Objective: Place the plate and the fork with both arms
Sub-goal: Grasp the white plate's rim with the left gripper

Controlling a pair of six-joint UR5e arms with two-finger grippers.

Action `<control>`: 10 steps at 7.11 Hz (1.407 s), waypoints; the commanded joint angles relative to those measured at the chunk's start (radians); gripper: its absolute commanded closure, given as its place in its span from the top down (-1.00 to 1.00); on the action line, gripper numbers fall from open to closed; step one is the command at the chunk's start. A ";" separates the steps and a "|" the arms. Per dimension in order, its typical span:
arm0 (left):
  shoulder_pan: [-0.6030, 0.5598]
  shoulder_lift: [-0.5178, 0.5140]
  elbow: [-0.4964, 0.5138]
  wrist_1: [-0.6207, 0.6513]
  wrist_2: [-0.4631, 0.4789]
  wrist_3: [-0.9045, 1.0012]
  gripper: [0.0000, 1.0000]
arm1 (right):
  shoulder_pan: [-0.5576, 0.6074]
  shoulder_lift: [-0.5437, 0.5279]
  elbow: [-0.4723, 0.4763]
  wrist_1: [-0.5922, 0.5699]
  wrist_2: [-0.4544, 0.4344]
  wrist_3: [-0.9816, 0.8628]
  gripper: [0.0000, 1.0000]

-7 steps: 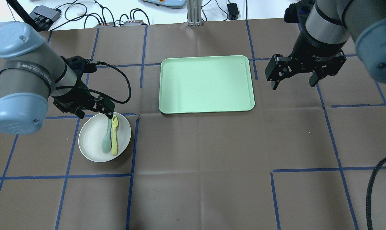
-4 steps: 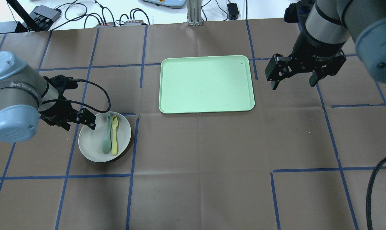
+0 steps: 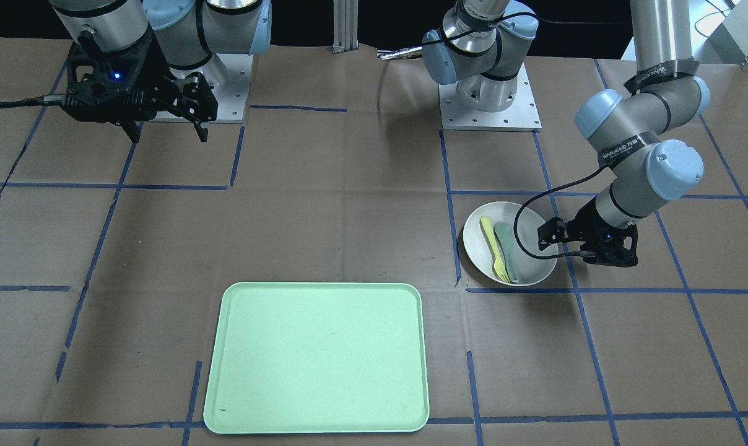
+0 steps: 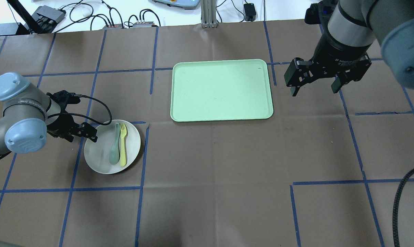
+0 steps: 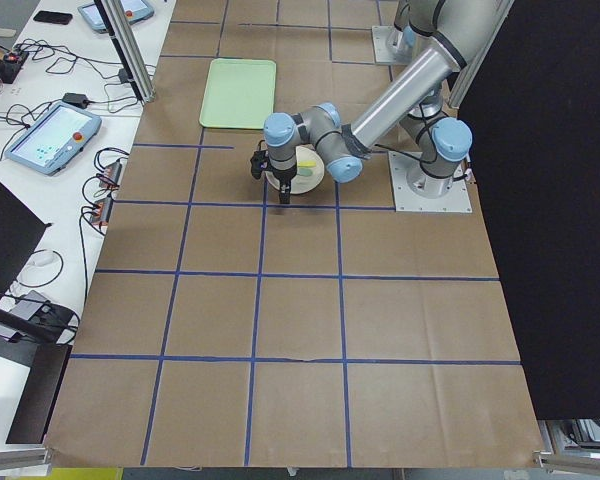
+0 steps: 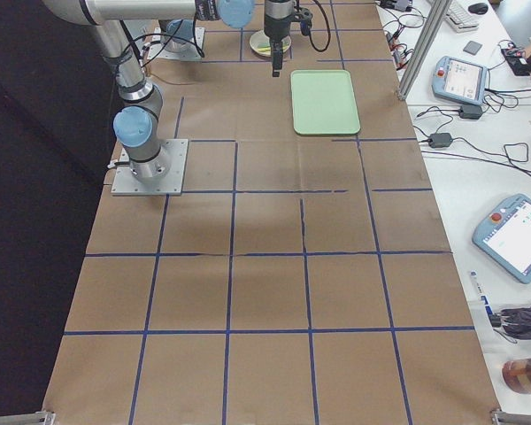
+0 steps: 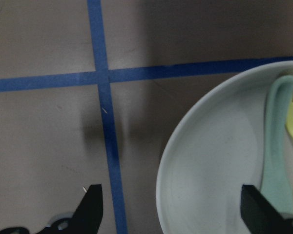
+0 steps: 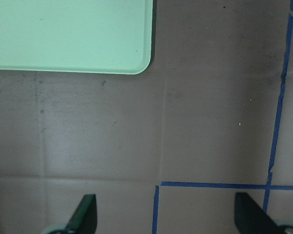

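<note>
While left tool (image 4: 81, 134) straddles plate (image 4: 100, 159) rim, fork (image 4: 123, 144) inside.

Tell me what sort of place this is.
Probably a robotics lab: a paper-covered table gridded with blue tape, plus control tablets and loose cables on side benches.

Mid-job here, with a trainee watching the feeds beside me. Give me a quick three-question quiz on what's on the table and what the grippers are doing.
1. True or false: the fork and the spoon both lie on the plate.
2. The right gripper is: A) open, holding nothing; B) shut on the fork; C) shut on the spoon.
3. Which gripper has the plate's rim between its open jaws?
Key: 1 true; 2 A; 3 the left gripper.
</note>
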 commanded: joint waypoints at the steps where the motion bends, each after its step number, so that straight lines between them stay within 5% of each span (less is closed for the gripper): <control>1: 0.021 -0.017 -0.006 -0.012 -0.011 0.006 0.35 | 0.000 0.000 0.000 0.000 0.000 0.000 1.00; 3: 0.023 -0.014 -0.005 -0.079 -0.038 0.003 -0.50 | 0.000 0.000 0.000 0.000 0.000 0.000 1.00; 5: 0.021 -0.012 -0.003 -0.107 -0.040 0.007 -1.00 | 0.000 0.000 0.000 0.000 0.000 0.000 1.00; 10: -0.028 0.057 0.010 -0.146 -0.268 -0.048 -1.00 | 0.000 0.000 0.000 0.000 0.000 0.000 1.00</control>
